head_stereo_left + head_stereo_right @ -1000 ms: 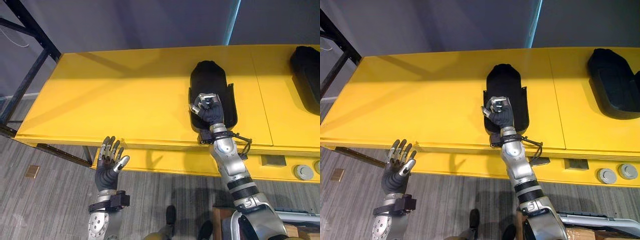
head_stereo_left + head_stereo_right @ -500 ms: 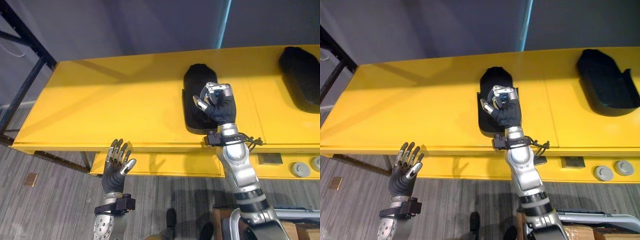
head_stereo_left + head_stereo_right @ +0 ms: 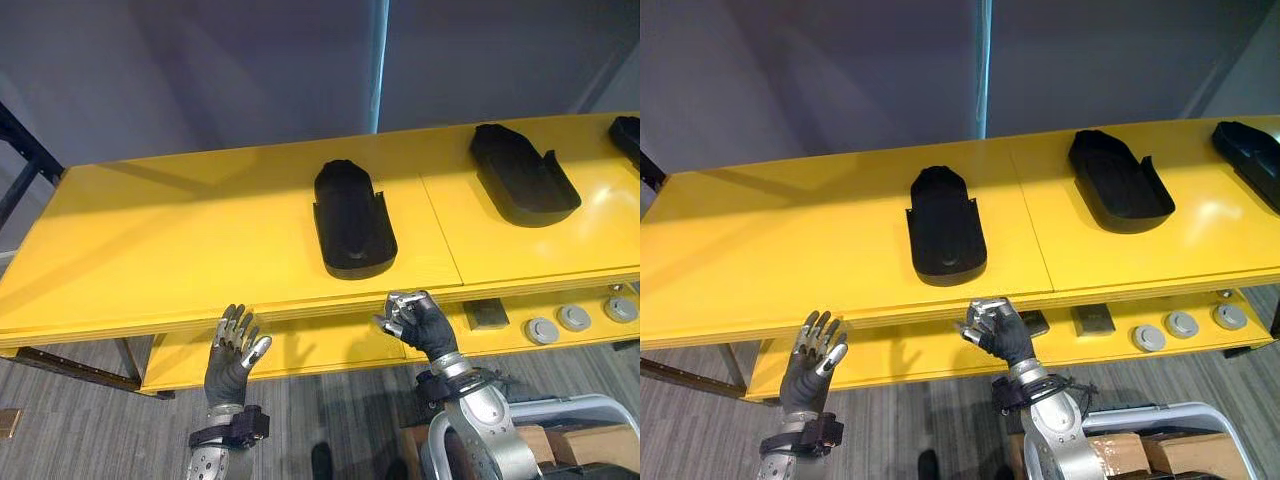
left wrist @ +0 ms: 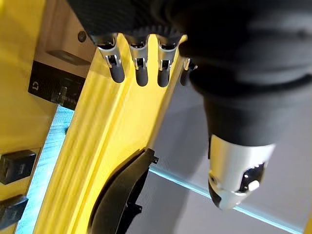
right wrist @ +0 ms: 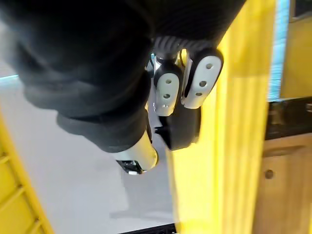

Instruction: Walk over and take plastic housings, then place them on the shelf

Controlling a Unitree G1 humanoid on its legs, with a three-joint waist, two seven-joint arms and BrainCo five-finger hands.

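A black plastic housing (image 3: 350, 220) lies on the yellow shelf top (image 3: 180, 250), near its front edge, with nothing touching it. A second housing (image 3: 522, 185) lies to its right and a third (image 3: 1250, 150) at the far right edge. My right hand (image 3: 415, 322) is just in front of the shelf's front edge, to the right of the first housing, with its fingers (image 5: 165, 92) curled on nothing. My left hand (image 3: 232, 355) is lower left of it, in front of the shelf, with its fingers (image 4: 139, 68) straight and nothing in it.
A lower yellow level holds three grey round parts (image 3: 573, 318) and a dark block (image 3: 485, 315). A black metal frame (image 3: 20, 150) stands at the far left. A cardboard box (image 3: 575, 445) and a pale bar (image 3: 560, 410) are at the lower right.
My right hand has come off the first housing and drawn back in front of the shelf's front edge, curled and empty. The housing stays on the shelf. The view has shifted, showing more housings at the right.
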